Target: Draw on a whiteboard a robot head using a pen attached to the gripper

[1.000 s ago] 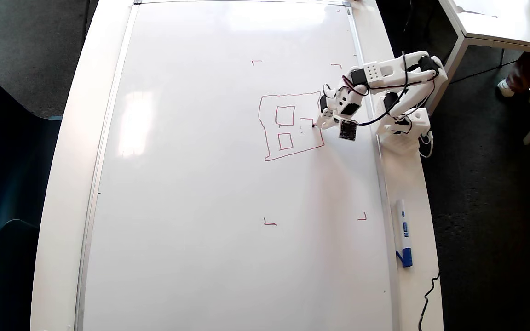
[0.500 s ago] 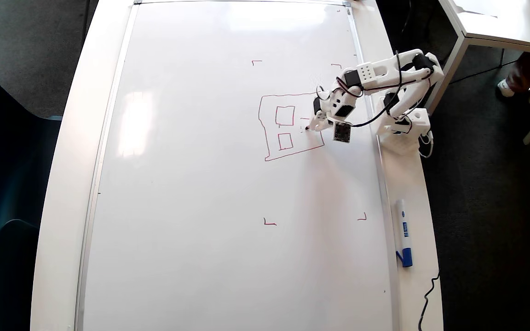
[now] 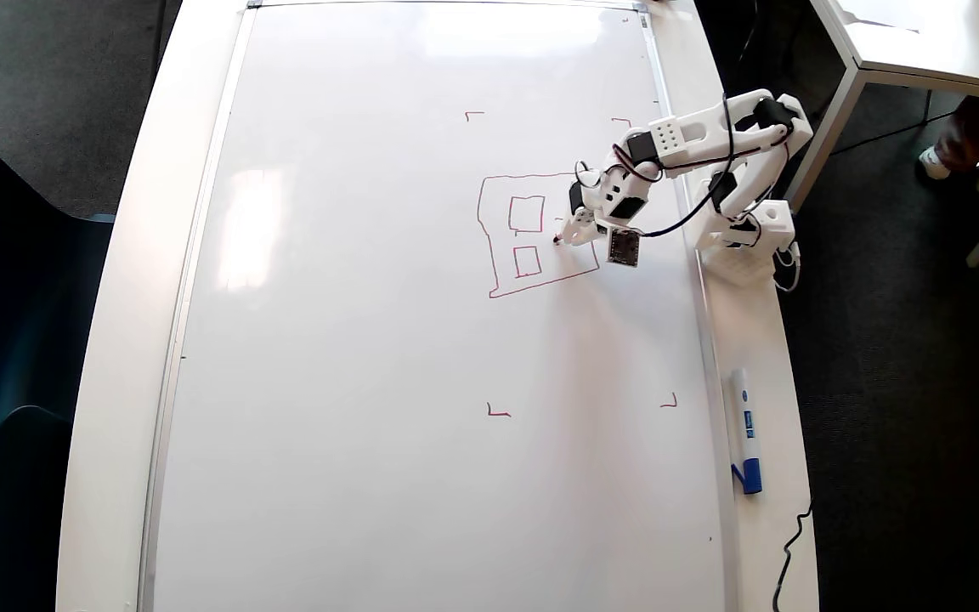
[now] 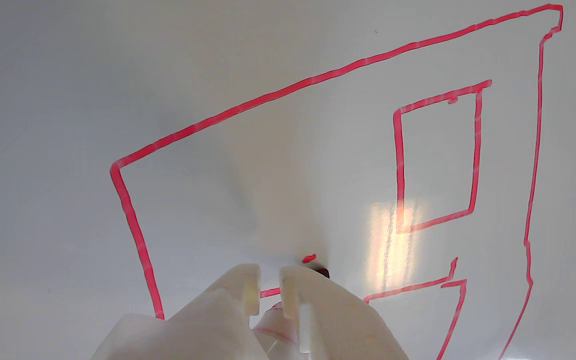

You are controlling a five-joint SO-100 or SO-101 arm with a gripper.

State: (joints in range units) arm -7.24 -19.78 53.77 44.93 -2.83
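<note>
The whiteboard [image 3: 370, 340] fills the table in the overhead view. On its upper right is the robot head [image 3: 540, 283], a wobbly red square with two small rectangles inside on the left. My gripper [image 3: 570, 234] hangs over the square's right half, shut, with the pen attached to it. The pen's tip [image 3: 557, 241] touches the board right of the two rectangles. In the wrist view the white fingers [image 4: 293, 287] are shut in front of the pen [image 4: 274, 320]. Its dark red tip [image 4: 322, 272] rests on the whiteboard [image 4: 118, 75] beside short fresh strokes, inside the robot head outline [image 4: 398, 170].
The arm's base [image 3: 744, 238] is clamped on the table rim right of the board. A white marker with a blue cap [image 3: 745, 429] lies on that rim lower down, with a black cable [image 3: 787, 552] below it. Four small red corner marks [image 3: 498, 413] frame the drawing area.
The gripper has moved left and slightly down across the inside of the square, dragging the pen tip with it. The arm has stretched further over the board.
</note>
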